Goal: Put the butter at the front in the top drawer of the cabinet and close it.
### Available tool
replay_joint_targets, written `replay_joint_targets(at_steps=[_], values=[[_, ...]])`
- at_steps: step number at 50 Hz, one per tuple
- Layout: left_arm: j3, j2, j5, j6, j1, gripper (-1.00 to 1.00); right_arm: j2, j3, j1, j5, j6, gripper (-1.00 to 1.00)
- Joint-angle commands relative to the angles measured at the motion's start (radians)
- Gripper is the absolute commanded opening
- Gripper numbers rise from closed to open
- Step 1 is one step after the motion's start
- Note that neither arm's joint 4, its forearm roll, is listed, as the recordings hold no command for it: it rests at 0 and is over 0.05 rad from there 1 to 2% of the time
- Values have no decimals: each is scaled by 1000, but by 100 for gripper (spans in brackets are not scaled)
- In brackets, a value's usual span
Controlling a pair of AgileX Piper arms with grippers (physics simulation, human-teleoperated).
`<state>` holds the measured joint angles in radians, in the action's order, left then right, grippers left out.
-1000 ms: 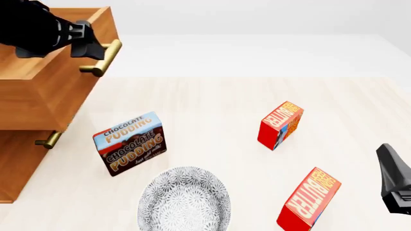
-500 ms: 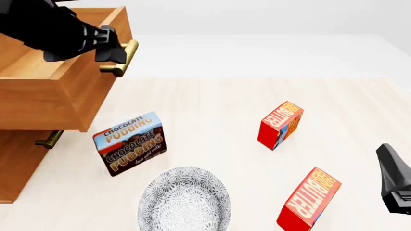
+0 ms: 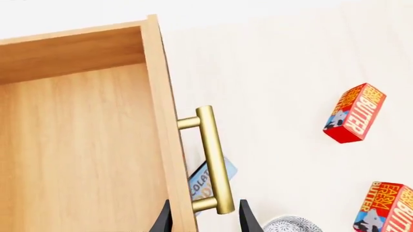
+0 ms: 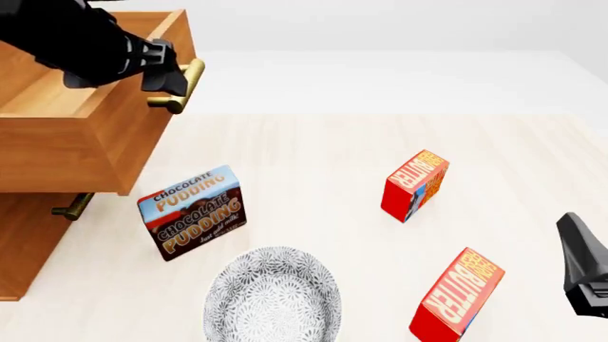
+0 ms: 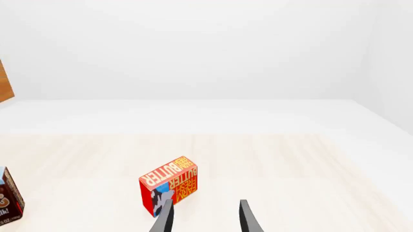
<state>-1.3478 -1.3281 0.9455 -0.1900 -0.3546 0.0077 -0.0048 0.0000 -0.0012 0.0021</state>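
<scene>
Cabinet (image 4: 28, 235): honey-brown wood, at the left edge of the front view.
Top drawer (image 4: 90, 135): pulled out over the counter (image 4: 314, 164); its interior shows bare wood in the left wrist view.
Drawer handle (image 3: 215, 162): brass bar on two posts, on the drawer front.
Left gripper (image 3: 205, 220): its fingers (image 3: 247, 220) stand one on each side of the lower end of the handle; the pictures do not settle whether they press on it or stand just clear.
Right gripper (image 5: 205, 218): low at the right edge of the front view, well apart from the cabinet; fingers parted, nothing between them, the farther carton ahead of them.
Butter at the front (image 4: 458, 296): red carton standing tilted on the counter, near the front edge and just left of the right gripper.
Twin butter carton (image 4: 415, 184): farther back, also tilted, apart from the front one.
Chocolate Pudding box (image 4: 193, 212): upright on the counter, below the drawer's front corner.
Patterned bowl (image 4: 273, 296): grey-white, just in front of the pudding box.
Lower handle (image 4: 72, 206): brass, under the open drawer.
</scene>
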Motion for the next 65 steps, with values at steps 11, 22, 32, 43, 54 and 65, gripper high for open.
replay_joint_targets(at_steps=[11,22,32,43,54,65], values=[[-88,92,97,120,-30,100,-1,1,0,0,-1,100],[-115,129,150,156,-19,100,-1,1,0,0,-1,100],[-143,150,184,172,-35,100,-1,1,0,0,0,100],[-168,156,195,211,-82,100,-1,1,0,0,-1,100],[-159,113,120,220,-190,100,-1,1,0,0,-1,100],[-170,30,27,208,-303,100,-1,1,0,0,0,100]])
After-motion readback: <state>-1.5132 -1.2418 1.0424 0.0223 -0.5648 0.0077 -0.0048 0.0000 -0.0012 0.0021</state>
